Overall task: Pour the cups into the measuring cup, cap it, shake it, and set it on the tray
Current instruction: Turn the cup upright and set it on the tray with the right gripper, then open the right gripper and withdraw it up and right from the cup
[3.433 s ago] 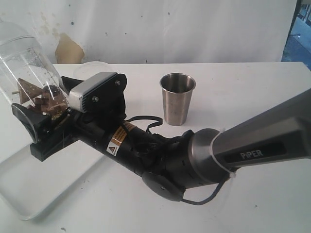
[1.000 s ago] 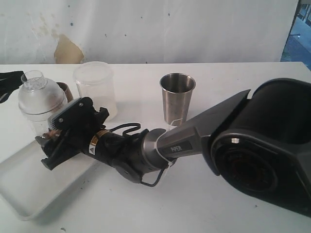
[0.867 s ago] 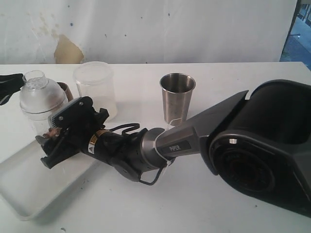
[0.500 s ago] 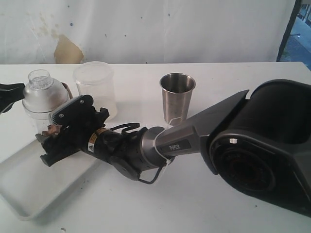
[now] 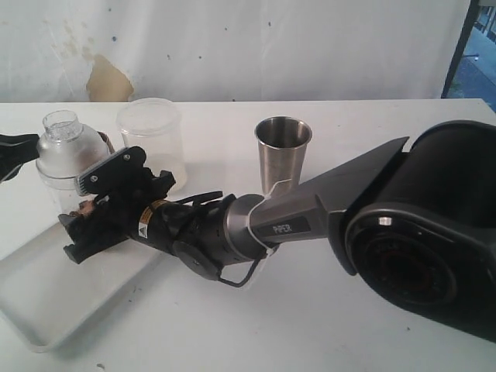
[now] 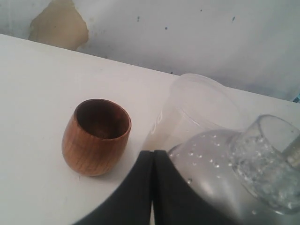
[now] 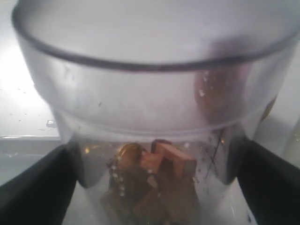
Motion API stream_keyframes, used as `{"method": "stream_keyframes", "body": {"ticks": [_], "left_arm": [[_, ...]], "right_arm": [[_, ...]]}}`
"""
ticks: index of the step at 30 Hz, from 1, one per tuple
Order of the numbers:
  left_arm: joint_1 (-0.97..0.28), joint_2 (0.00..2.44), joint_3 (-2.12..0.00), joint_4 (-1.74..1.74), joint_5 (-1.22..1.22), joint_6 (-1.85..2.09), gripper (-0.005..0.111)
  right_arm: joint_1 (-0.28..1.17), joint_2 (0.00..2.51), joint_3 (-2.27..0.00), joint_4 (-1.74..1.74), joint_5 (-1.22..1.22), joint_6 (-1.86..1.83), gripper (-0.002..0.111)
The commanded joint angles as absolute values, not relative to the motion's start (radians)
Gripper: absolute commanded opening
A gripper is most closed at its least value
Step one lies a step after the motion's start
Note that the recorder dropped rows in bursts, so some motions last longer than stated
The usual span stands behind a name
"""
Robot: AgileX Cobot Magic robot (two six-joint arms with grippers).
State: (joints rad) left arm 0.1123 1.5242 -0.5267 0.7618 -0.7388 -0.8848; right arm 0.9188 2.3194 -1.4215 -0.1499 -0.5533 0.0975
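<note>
Here the right arm stretches low over the white table (image 5: 325, 333) from the near right, its grey forearm angled toward the far left and its black wrist rolled so that the right gripper (image 5: 77, 231) lies on its side at the left of the scene. Its jaws stand wide and close on the lower body of the clear plastic measuring cup (image 5: 58, 182). The right wrist view shows a black finger (image 7: 33, 187) pressed against each side of the cup wall. The measuring cup stands upright at the far edge of the shallow white rectangular tray (image 5: 46, 302) and carries a clear domed cap (image 5: 68, 147); brown chunks (image 7: 157, 180) lie at its bottom. The gripper hides its base, so whether it rests on the tray cannot be told. The left gripper (image 6: 153, 161) hovers just left of the cap, its two black fingers pressed flat together with nothing between them. The small rounded brown wood-grain cup (image 6: 96, 136) stands upright on the table just beyond the measuring cup, and the frosted translucent plastic container (image 5: 149, 132) stands to its right. The tall tapered stainless-steel tumbler (image 5: 282, 159) stands upright farther right, apart from the rest and behind the right forearm.
</note>
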Motion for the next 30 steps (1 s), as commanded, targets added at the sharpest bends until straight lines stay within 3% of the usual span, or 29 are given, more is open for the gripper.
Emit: {"method": "stream_keyframes", "body": {"ticks": [1,12,19,30], "left_arm": [[0.11,1.528,-0.525,0.756,-0.741,-0.88,0.0],[0.11,1.528,-0.525,0.756,-0.741,-0.88,0.0],[0.11,1.528,-0.525,0.756,-0.741,-0.88,0.0],[0.11,1.528,-0.525,0.756,-0.741,-0.88,0.0]], "right_arm": [[0.918,2.299,-1.422,-0.153,-0.507,0.116,0.073],[0.918,2.293,-1.422,-0.157,-0.425,0.161,0.074],[0.918,2.285,-1.422,-0.157,-0.373,0.161,0.1],[0.918,2.22,-1.422,-0.157,-0.234,0.161,0.101]]}}
